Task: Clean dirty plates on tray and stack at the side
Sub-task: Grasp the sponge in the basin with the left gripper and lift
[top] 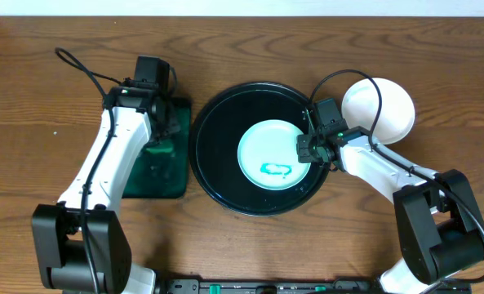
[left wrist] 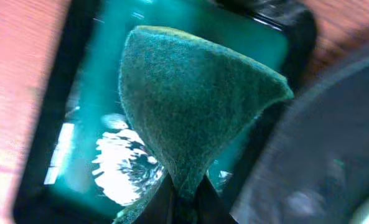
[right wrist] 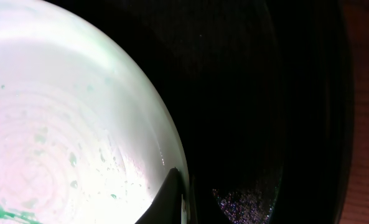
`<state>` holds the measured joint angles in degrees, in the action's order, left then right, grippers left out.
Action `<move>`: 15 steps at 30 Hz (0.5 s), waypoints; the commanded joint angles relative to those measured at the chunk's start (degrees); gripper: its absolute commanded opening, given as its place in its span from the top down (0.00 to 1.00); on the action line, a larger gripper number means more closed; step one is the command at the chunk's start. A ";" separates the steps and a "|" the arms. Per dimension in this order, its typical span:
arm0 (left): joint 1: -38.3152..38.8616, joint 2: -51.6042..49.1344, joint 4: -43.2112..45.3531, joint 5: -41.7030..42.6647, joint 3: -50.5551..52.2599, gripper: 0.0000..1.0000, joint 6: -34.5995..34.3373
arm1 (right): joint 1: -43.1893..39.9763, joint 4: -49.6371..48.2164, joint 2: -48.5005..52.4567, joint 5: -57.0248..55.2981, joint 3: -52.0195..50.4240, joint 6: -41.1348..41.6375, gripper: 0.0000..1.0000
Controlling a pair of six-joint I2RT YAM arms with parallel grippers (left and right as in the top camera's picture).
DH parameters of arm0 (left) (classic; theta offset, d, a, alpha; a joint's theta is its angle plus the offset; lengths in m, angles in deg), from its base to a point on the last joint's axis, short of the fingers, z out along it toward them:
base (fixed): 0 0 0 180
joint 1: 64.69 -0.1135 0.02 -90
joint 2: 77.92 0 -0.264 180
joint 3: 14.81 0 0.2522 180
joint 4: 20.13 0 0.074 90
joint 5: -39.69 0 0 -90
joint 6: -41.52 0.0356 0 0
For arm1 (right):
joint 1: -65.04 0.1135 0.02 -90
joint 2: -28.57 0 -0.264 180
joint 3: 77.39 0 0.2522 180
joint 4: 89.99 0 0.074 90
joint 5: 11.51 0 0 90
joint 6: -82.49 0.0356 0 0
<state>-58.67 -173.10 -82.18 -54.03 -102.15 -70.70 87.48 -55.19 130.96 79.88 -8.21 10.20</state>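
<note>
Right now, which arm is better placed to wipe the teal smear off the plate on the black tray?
Left. The left tool is shut on the green sponge, right beside the black tray. The right tool is shut on the plate rim, holding no sponge.

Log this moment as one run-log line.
left gripper: shut on sponge over green tray | right gripper: shut on dirty plate rim | dirty plate: on black tray, teal smear unwiped | white bowl: beside black tray

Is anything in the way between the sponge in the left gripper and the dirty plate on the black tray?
Nothing visible. The sponge hangs over the green tray; only the black tray, rim and bare floor, lies before the plate. The right gripper pinches the plate's far edge, off that path.
</note>
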 commanded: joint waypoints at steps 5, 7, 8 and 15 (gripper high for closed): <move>4.90 -0.20 1.79 24.30 -0.81 0.93 0.72 | 0.92 0.68 2.95 2.34 -1.20 -0.66 0.99; 7.21 -0.20 1.75 25.20 -0.79 0.93 0.70 | 0.92 0.52 2.95 2.34 -1.20 -0.63 0.99; 9.42 -0.20 1.95 25.20 -0.79 0.93 0.70 | 0.92 0.44 2.95 2.34 -1.20 -0.63 0.99; 19.87 -3.54 6.60 25.16 -0.79 0.93 -2.32 | 0.85 0.39 2.95 2.32 -1.20 -0.63 0.99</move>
<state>-42.27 -173.78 -77.26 -30.52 -102.15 -71.01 87.48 -55.28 130.96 79.92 -8.21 10.20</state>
